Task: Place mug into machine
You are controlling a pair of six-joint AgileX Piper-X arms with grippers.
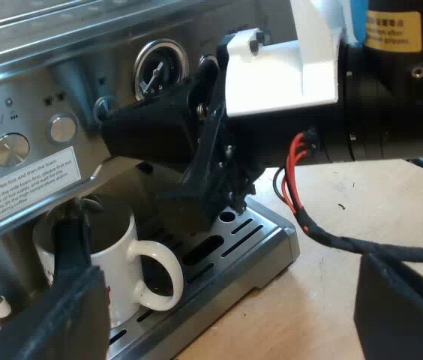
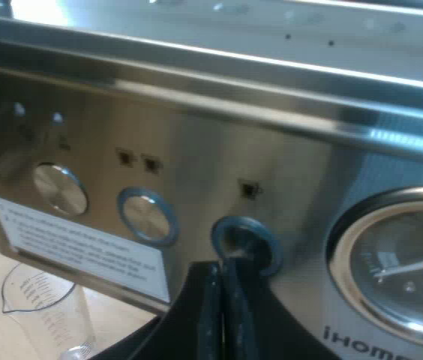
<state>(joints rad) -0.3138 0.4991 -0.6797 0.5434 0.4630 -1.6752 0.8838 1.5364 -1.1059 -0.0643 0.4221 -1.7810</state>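
Pale wooden counter (image 1: 354,206) carries our brushed-steel espresso machine (image 1: 84,79); the white ceramic mug (image 1: 114,259) stands on its slotted drip tray (image 1: 265,234). Our left pincer (image 1: 215,244) gapes wide, empty, one finger just beside the mug. Our right pincer (image 2: 226,274), fingers pressed together on nothing, points at a blue-ringed button (image 2: 247,241).

both views close on machine (image 2: 196,150) front
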